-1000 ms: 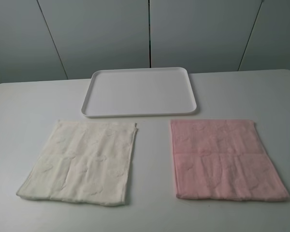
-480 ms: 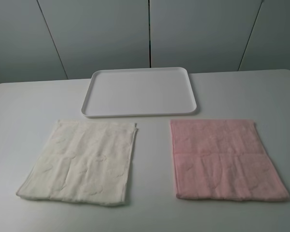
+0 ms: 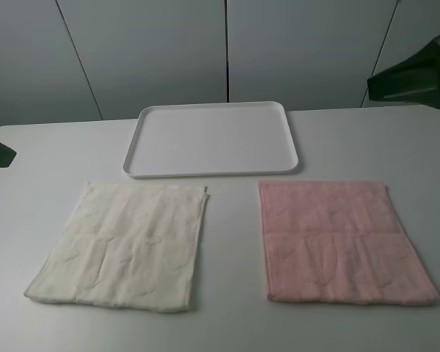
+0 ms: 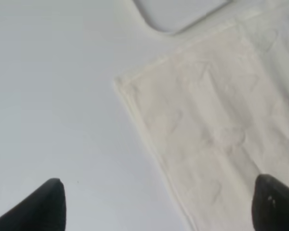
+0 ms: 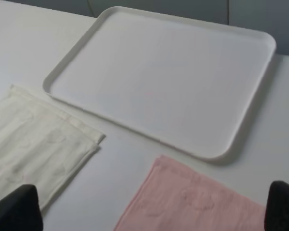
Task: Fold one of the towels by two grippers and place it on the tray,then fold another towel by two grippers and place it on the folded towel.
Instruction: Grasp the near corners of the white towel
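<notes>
Left gripper (image 4: 159, 206) — jaws spread wide, nothing between them — hangs over the edge of the cream towel (image 3: 121, 246) and the bare table (image 3: 227, 323). Right gripper (image 5: 149, 209) is equally wide and empty, touching nothing. From the high camera, the tray (image 3: 213, 139) lies at 12 o'clock, the cream towel flat at 7, the pink towel (image 3: 341, 242) flat at 5.

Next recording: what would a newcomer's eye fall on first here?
Two towels lie flat side by side on the white table: the cream towel on the left, the pink towel on the right. Behind them sits the empty white tray, and the right arm shows as a dark bulk at the upper right edge.
</notes>
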